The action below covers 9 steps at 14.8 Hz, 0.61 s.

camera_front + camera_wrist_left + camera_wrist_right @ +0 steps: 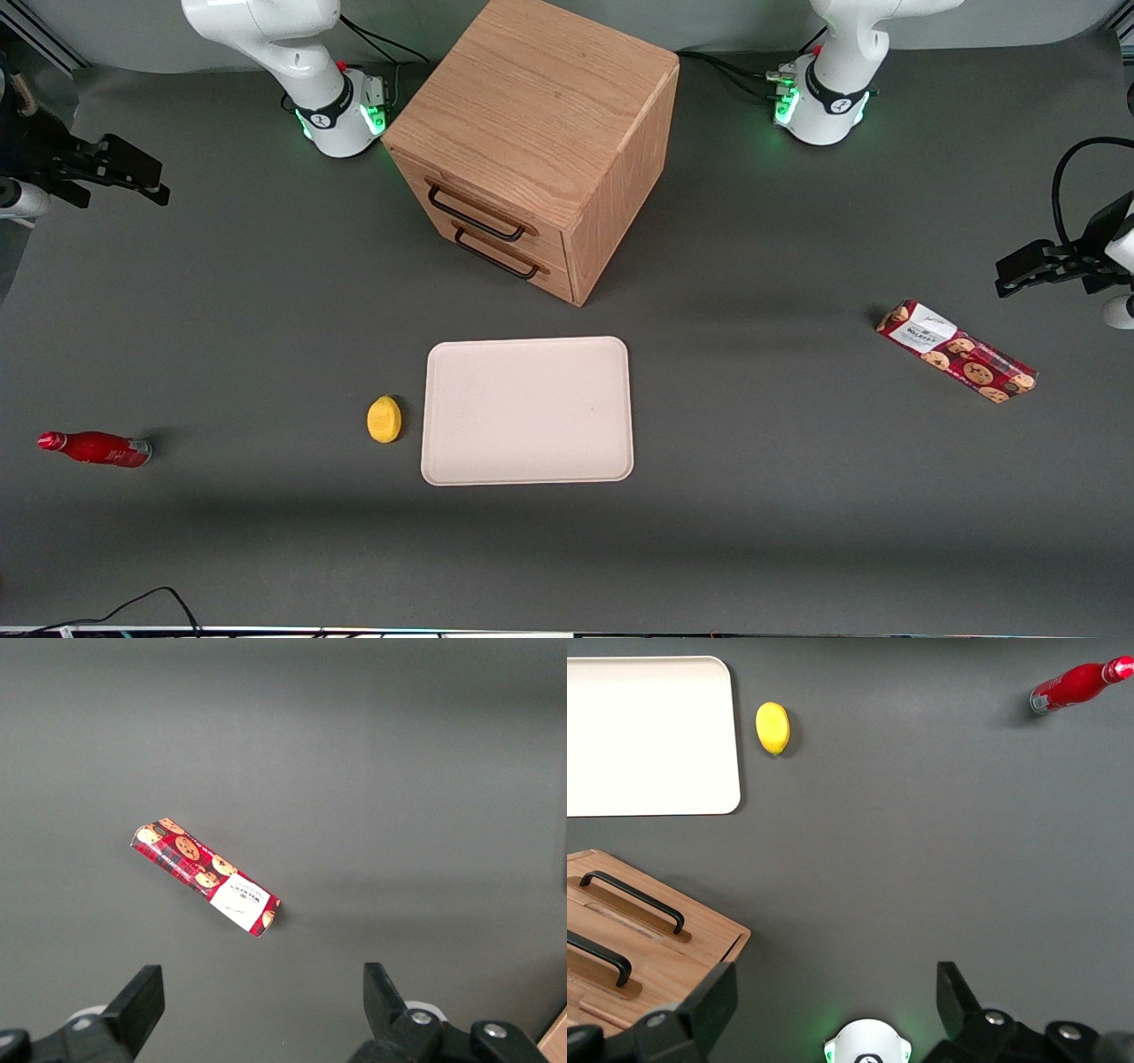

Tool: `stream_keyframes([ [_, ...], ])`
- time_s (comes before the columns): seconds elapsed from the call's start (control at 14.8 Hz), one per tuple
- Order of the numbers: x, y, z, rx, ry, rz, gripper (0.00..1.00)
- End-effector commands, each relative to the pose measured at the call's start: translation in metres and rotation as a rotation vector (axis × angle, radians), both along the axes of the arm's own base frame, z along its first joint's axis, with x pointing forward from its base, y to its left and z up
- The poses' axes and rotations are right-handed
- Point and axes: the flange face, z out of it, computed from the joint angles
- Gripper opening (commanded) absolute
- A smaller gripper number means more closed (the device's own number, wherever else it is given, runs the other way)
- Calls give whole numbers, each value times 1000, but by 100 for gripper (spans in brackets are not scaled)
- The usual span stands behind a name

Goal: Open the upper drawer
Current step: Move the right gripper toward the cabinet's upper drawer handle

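Black and spread apart, the end effector (124,177) hangs above the counter (266,292) at the working arm's end, grasping nothing; its arm is cut off by the picture's edge. A red bottle (96,448) lies nearer the front camera. A yellow lemon (384,418) sits just beside a pale tray (528,410). The upper drawer (483,206) of the oak cabinet (540,106) is closed, above the lower drawer (509,252). A cookie packet (957,351) lies toward the parked arm's end.
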Motion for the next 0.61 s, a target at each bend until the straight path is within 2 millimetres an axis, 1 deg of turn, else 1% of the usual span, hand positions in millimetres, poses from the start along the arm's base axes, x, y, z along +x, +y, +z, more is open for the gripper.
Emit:
stream_keyframes([
  [0.0, -1, -1, 2, -18, 7, 20, 100],
  [0.13, -1, 4, -1, -11, 28, 51, 100],
  [0.2, -4, 18, -3, -10, 43, 106, 100],
  [0.27, -5, 28, -4, -8, 51, 125, 100],
  [0.34, -9, 41, -3, 15, 65, 133, 100],
  [0.54, -20, 97, -8, 54, 85, 234, 100],
])
